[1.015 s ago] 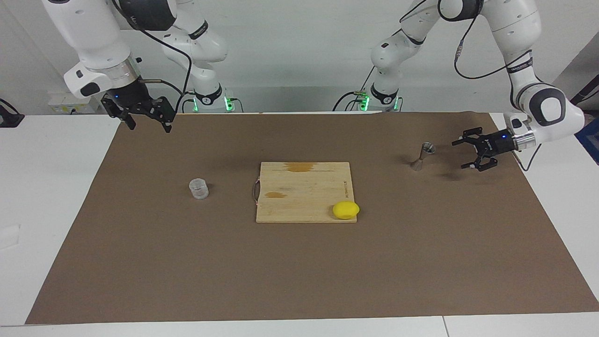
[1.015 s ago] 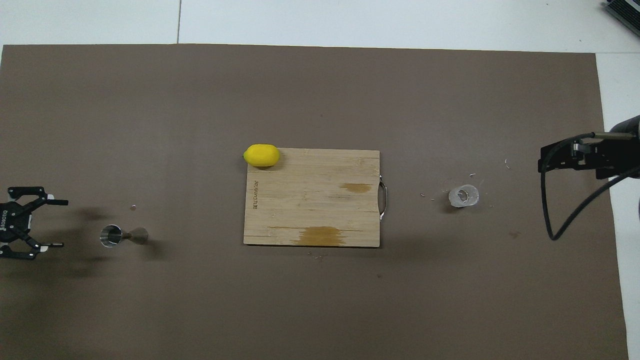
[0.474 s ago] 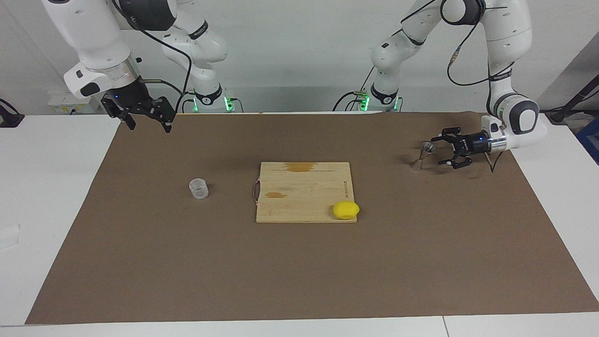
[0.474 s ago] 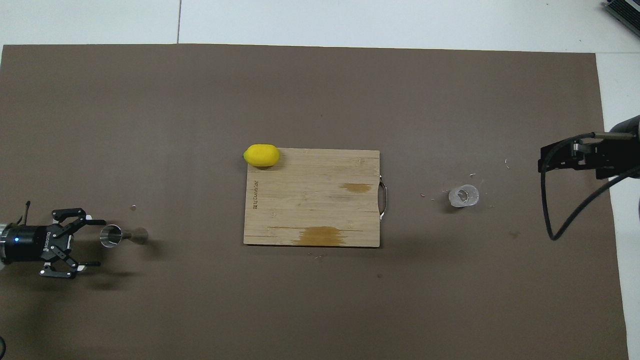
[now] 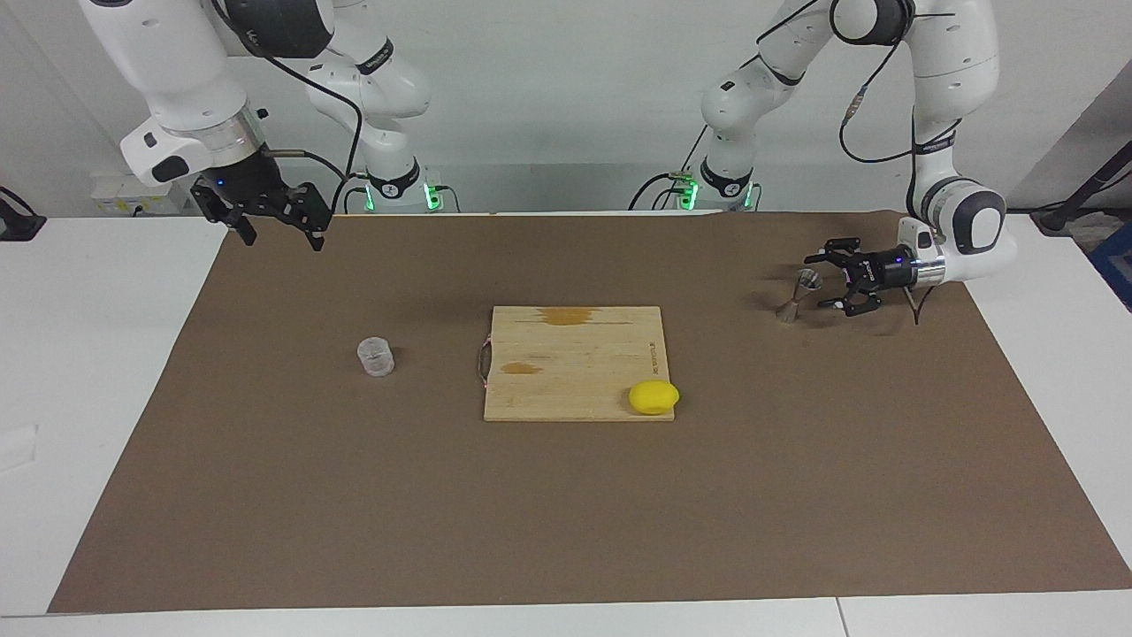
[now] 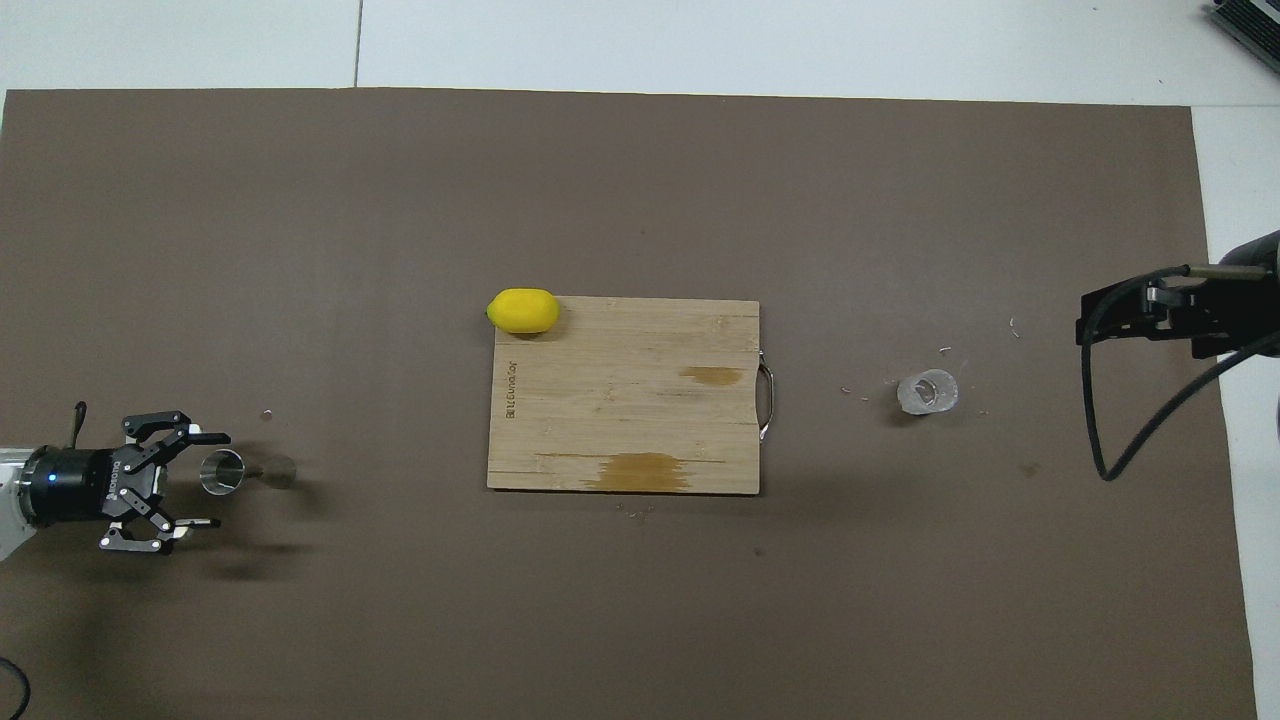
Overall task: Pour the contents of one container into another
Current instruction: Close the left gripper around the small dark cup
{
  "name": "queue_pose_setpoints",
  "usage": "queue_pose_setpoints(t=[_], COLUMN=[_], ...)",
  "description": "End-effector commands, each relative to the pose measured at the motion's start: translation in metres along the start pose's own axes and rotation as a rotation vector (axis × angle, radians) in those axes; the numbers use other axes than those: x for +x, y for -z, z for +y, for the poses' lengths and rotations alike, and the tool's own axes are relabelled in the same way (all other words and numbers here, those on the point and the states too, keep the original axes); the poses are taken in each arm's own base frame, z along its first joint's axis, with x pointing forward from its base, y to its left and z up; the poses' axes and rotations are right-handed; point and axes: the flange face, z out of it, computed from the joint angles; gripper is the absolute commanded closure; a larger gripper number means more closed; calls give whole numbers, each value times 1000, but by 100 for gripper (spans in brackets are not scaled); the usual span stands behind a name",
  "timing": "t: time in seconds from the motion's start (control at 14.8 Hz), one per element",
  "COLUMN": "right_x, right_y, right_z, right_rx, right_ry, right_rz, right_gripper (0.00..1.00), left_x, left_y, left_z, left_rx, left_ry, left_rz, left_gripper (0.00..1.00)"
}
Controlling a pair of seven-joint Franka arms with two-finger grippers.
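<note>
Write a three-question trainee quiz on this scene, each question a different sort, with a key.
1. True or false: the left gripper is shut on the jigger.
2. The lemon rests on: A) the cutting board's corner, B) the bare mat, C) the clear cup.
3. Fill in: the right gripper hangs open in the air at the right arm's end of the table, touching ____.

Key:
1. False; it is open beside the jigger, level with it.
2. A.
3. Nothing; the right arm waits.

Left claw [image 5: 824,283] now closer beside jigger [image 5: 799,296]
</note>
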Motion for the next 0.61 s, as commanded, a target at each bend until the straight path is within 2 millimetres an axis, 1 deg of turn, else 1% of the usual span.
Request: queue_pose_setpoints(t=[0.0, 0.27, 0.41, 0.54], right_x=[1, 1, 1, 1], right_y=[0, 0, 0, 0], right_z=[0, 0, 0, 0], right_rx=[12, 12, 12, 12], right_ry=[3, 1, 3, 3], right_rz=[0, 0, 0, 0], right_gripper=[0, 0, 0, 0], left_x=[13, 13, 13, 13], left_y=[-12, -17, -17, -17], left_z=[0, 0, -1, -1], left_rx=[7, -3, -2, -2], left_ry=[-33, -32, -32, -32], left_rz=[22, 23, 22, 22], left_gripper=[0, 0, 7, 16])
